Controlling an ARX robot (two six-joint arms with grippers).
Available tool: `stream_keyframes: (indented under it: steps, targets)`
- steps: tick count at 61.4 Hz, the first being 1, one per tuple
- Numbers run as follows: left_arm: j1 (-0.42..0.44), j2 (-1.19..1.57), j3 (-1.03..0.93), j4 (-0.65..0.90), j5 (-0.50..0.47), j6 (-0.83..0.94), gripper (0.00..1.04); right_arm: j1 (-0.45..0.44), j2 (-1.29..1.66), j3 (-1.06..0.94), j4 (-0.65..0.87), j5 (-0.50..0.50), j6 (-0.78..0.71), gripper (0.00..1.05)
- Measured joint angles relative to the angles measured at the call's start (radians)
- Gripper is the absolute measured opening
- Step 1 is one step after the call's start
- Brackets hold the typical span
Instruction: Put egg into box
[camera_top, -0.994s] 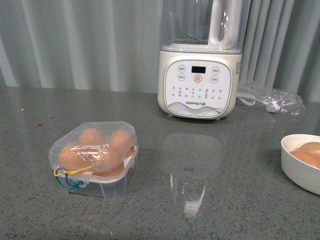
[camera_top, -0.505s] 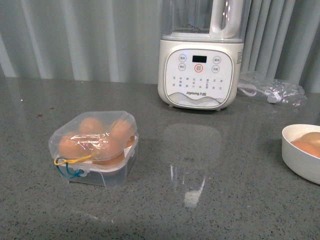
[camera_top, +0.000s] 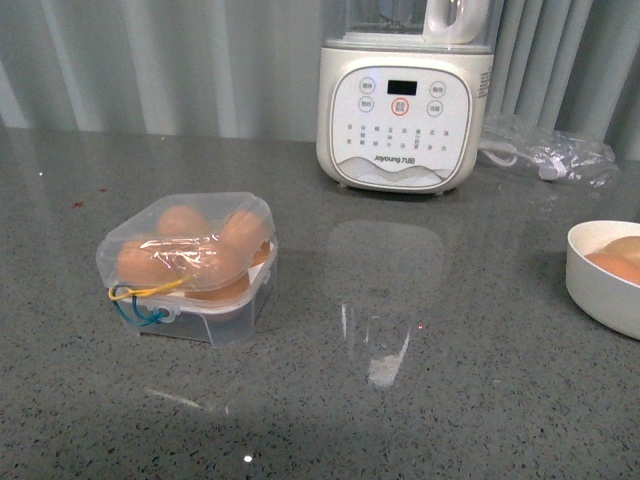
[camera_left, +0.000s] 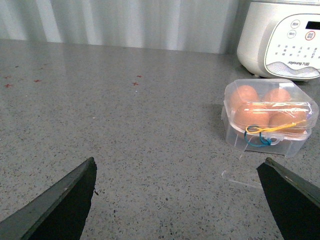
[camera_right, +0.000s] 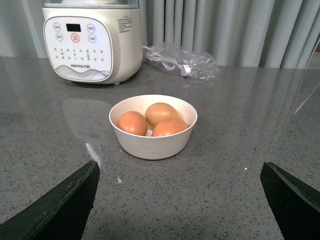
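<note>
Bowl (camera_top: 603, 290): cut off at right edge of front view. Blender (camera_top: 404, 100): top cropped. Box (camera_top: 188, 265): eggs blurred behind clear lid, count unclear

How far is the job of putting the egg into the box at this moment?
It looks barely started. The box sits with its lid down, brown eggs showing through it and its elastic cords at the front. Neither end effector holds anything: the left end effector and the right end effector are open above the counter. Three eggs lie in the white bowl.
</note>
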Motion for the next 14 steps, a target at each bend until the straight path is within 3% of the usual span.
stream_keyframes:
  steps: [14]
  targets:
    - [0.000, 0.000, 0.000, 0.000, 0.000, 0.000, 0.98, 0.000, 0.000, 0.000, 0.000, 0.000, 0.000, 0.98]
